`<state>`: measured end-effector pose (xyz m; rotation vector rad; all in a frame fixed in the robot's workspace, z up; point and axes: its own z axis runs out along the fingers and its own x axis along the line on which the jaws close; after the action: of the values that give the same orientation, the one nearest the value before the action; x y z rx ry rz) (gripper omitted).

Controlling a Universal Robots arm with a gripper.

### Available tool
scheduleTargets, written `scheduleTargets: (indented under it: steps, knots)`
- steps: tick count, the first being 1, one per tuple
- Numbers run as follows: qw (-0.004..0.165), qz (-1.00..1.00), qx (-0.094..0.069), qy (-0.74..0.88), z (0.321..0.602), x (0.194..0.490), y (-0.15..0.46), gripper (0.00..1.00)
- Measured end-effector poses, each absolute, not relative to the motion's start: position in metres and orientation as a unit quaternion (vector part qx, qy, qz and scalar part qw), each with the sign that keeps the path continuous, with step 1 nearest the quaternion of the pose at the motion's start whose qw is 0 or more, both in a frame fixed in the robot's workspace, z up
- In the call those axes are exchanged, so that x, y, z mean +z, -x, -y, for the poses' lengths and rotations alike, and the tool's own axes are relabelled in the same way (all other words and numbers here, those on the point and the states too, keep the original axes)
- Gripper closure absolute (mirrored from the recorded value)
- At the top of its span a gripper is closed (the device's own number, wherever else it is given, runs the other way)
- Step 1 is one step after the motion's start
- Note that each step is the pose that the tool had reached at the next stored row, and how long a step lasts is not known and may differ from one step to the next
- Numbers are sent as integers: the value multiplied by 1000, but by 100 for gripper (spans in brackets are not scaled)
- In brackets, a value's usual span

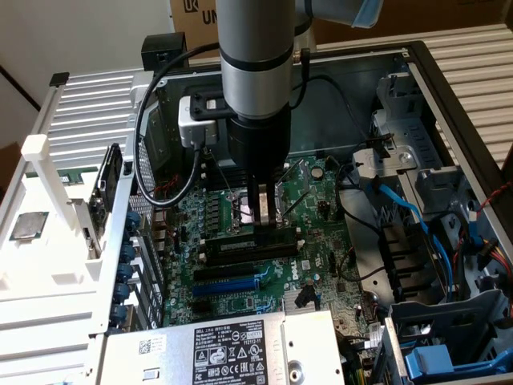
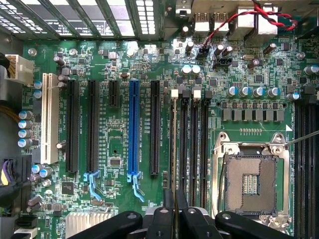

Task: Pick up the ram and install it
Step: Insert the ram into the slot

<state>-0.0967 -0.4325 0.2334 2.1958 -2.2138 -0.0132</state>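
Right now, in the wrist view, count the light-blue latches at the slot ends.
2. One light-blue latch ends a black slot; the other ends the blue slot. The gripper, shut on the ram, may hide more.

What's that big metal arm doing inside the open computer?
A grey robot arm reaches into an open metal computer case. Its black gripper appears closed on the ram, a long, thin, dark memory stick with a pale label, held on edge. The stick stands along one of the black memory slots on the green motherboard, near the empty processor socket. Whether it is fully seated cannot be told.
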Motion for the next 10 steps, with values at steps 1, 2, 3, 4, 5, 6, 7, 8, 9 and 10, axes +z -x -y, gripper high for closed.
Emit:
scheduleTargets:
  steps: [1,2,3,4,5,6,7,8,9,10]
  knots:
    - [12,710,-4,-704,433,233,97,87]
    - [12,710,-4,-704,433,233,97,87]
    - [12,710,-4,-704,433,233,97,87]
    - [11,710,-4,-704,433,233,97,87]
    - [11,710,-4,-704,433,233,97,87]
    - [11,711,-4,-703,433,233,97,87]
    - [11,711,-4,-703,433,233,97,87]
    - [11,712,-4,-702,433,233,97,87]
    - [11,712,-4,-702,433,233,97,87]
    - [11,712,-4,-702,433,233,97,87]
